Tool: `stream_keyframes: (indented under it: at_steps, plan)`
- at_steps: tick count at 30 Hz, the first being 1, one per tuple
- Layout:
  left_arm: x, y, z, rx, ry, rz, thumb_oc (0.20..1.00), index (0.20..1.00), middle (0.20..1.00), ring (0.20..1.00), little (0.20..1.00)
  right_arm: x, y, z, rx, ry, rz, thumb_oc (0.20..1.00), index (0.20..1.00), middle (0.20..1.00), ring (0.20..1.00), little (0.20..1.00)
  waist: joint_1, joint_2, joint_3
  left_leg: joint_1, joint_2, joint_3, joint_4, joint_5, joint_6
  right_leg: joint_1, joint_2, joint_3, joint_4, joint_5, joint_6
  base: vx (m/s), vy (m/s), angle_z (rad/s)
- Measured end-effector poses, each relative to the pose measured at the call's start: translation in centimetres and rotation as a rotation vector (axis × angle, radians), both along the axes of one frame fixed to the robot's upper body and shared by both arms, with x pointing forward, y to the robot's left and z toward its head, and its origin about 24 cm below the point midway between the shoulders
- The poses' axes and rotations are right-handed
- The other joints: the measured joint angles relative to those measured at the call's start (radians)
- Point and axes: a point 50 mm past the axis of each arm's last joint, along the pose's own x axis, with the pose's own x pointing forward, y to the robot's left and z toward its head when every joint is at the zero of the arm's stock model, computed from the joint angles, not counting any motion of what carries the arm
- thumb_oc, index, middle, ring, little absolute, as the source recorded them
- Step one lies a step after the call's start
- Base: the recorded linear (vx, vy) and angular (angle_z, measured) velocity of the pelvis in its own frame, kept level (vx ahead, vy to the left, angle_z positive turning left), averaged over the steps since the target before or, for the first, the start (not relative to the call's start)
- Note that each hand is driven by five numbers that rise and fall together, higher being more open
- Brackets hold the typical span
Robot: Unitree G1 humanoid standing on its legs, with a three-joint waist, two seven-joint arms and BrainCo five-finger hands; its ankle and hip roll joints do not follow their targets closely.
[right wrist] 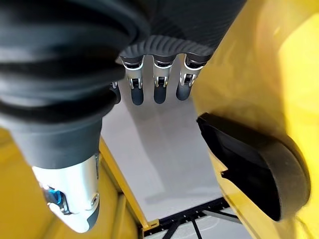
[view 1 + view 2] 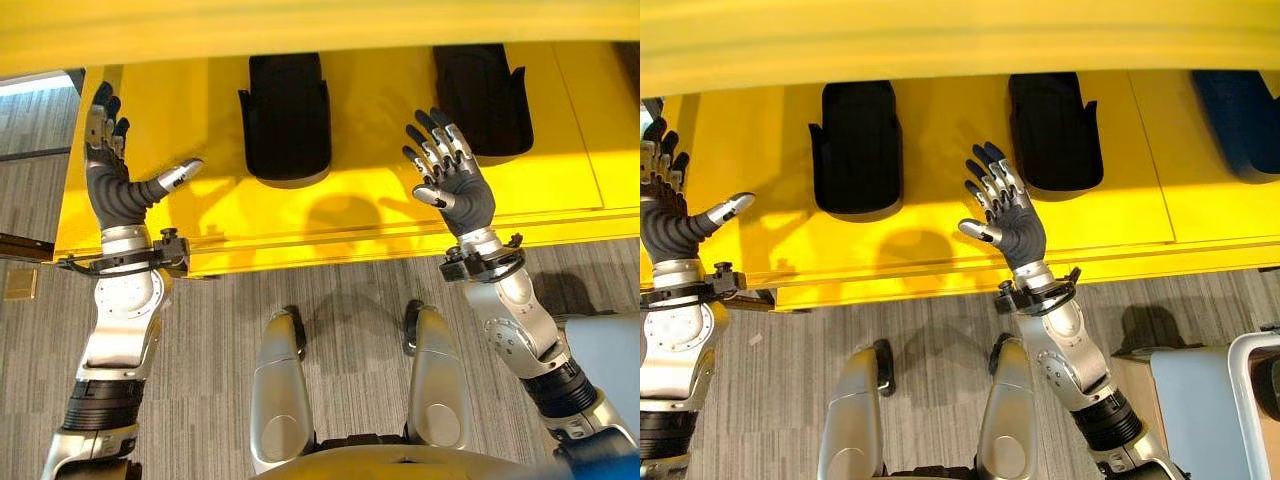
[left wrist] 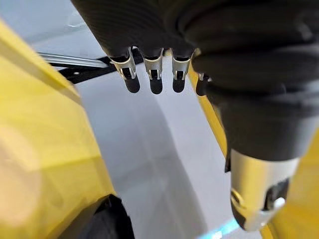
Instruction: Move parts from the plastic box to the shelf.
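Two black moulded parts lie on the yellow shelf [image 2: 380, 200]: one part [image 2: 288, 115] in the middle and another part [image 2: 480, 95] to its right. My left hand [image 2: 110, 185] is raised at the shelf's left end, fingers straight and thumb spread, holding nothing. Between the two parts, my right hand [image 2: 455, 190] hovers over the shelf's front area, open and empty too. The right wrist view shows its straight fingers [image 1: 159, 82] with a black part [image 1: 254, 169] beside them. In the left wrist view, the left hand's fingers [image 3: 154, 74] hang straight.
A darker blue part [image 2: 1240, 120] lies further right on the shelf. A pale blue-grey plastic box [image 2: 1210, 400] stands on the floor at the lower right. An upper yellow shelf board [image 2: 320, 25] overhangs the far side. Grey carpet [image 2: 330, 290] runs below the shelf's front edge.
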Motion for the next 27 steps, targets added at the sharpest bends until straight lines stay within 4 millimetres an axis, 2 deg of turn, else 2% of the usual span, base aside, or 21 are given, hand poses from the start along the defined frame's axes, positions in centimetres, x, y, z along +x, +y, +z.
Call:
stream_keyframes:
  at_steps: [4,10,17,27]
  plan:
    - [-0.8,-0.9,-0.1,0.177,0.042,-0.026,1.0,1.0,1.0,1.0,1.0,-0.1,-0.7,0.0,-0.004,-0.002,-0.025,1.0,1.0,1.0,1.0,1.0,0.004,0.004,0.002,0.0,-0.002,-0.002,0.0,0.0,0.001,0.002,-0.001,-0.001,0.0,-0.001,0.001,0.0,0.0,0.0]
    - [-1.1,-3.4,-3.7,0.375,0.243,-0.177,1.0,1.0,1.0,1.0,1.0,-0.6,-0.6,0.5,-0.003,-0.027,-0.014,1.0,1.0,1.0,1.0,1.0,0.005,0.013,0.008,-0.001,-0.003,-0.007,-0.002,0.003,0.001,0.006,-0.003,-0.009,0.001,-0.002,0.0,0.0,-0.004,0.01]
    - [-1.6,-4.6,-5.8,0.638,0.367,-0.248,1.0,1.0,1.0,1.0,1.0,-0.7,-0.9,0.6,-0.045,-0.053,-0.034,1.0,1.0,1.0,1.0,1.0,0.004,0.013,0.008,-0.001,-0.004,-0.01,-0.008,0.004,0.004,0.006,-0.003,-0.013,0.0,-0.003,-0.002,0.0,0.0,0.0]
    - [-2.0,-6.0,-7.6,0.709,0.464,-0.36,1.0,1.0,1.0,1.0,1.0,-0.7,-0.9,0.7,-0.045,-0.054,-0.043,1.0,1.0,1.0,1.0,1.0,0.003,0.011,0.009,-0.001,-0.004,-0.012,-0.015,0.008,-0.001,0.005,-0.003,-0.018,0.0,-0.005,-0.004,0.0,0.0,0.0]
